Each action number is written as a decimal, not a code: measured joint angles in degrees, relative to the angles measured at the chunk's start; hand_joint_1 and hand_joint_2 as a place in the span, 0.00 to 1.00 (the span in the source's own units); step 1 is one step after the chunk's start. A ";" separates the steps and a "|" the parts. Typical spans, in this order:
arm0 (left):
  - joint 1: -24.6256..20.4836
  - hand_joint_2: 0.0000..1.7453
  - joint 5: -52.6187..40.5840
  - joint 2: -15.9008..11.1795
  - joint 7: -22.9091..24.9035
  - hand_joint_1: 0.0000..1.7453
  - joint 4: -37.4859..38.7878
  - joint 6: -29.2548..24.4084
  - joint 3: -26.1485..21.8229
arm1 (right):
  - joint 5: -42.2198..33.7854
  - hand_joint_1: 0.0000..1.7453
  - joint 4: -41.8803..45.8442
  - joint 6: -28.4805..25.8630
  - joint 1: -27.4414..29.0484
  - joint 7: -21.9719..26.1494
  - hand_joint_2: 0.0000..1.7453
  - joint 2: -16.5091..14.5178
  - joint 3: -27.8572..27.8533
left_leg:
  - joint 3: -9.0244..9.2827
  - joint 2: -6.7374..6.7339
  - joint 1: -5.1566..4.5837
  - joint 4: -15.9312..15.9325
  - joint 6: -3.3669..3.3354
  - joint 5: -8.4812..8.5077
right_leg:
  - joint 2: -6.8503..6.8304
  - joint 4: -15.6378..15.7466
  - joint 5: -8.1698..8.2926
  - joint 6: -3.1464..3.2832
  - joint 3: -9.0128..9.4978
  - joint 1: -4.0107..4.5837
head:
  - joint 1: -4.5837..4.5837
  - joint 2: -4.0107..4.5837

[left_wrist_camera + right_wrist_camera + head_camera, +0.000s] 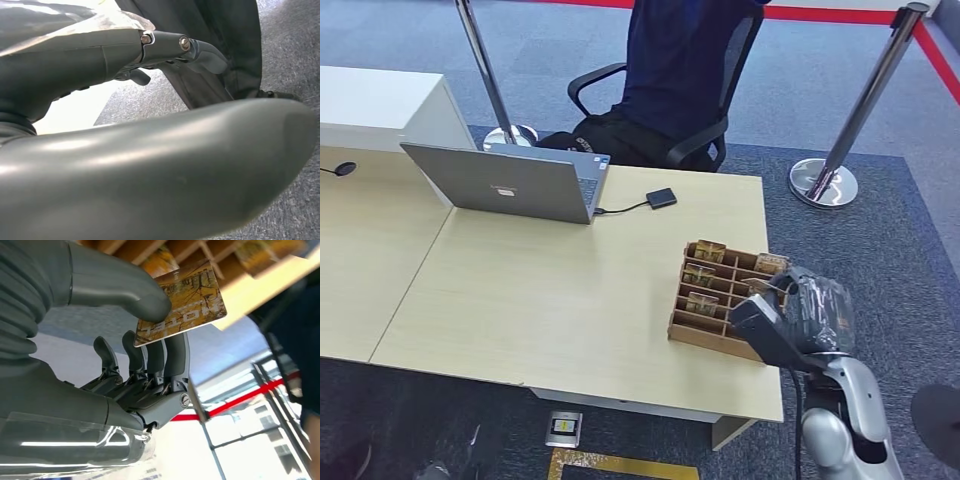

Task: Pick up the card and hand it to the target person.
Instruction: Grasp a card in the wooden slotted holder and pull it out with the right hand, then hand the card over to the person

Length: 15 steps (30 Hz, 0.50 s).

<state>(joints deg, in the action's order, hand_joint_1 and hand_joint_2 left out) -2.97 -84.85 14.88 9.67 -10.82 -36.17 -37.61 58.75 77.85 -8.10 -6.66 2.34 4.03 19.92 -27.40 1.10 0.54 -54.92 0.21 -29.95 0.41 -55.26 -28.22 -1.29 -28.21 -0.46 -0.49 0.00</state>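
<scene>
- one laptop, open
- one little black box cabled to it
- one wooden tray of cards
- two barrier posts
- one office chair, one person in it
- one card in the right hand

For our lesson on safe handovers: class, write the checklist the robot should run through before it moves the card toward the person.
1. Card pinched between the right hand's thumb and fingers: ok.
2. Card lifted clear of the wooden tray: cannot tell; the hand hangs right over the tray's near corner.
3. Person in reach, seated across the desk: ok.
4. Person's hand ready to receive: cannot tell.
5. Laptop away from the path: ok.
</scene>
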 joint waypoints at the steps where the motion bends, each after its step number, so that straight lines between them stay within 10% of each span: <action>1: 0.00 0.00 -0.01 0.00 0.00 0.00 0.00 0.00 0.00 | -0.68 0.75 0.23 0.19 -0.99 0.48 1.00 0.01 0.16 | 0.00 -0.01 0.00 0.00 0.00 0.01 | 0.00 0.00 0.00 0.00 0.00 0.00 | 0.01 0.00; 15: -0.28 0.00 -0.55 0.01 -0.10 0.00 0.00 0.00 0.05 | -0.97 0.79 -13.44 0.15 -21.78 -1.15 1.00 -8.79 3.83 | -0.08 -0.10 0.01 0.00 0.12 0.29 | 0.00 -0.14 0.19 0.13 -0.15 0.00 | 0.00 0.00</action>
<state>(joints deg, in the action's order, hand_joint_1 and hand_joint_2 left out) -3.24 -85.40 14.90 9.57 -10.82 -36.17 -37.56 57.77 64.42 -7.95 -28.44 1.19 -4.77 23.75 -27.48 1.00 0.55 -54.92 0.33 -29.66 0.41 -55.40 -28.03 -1.17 -28.37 -0.45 -0.49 0.00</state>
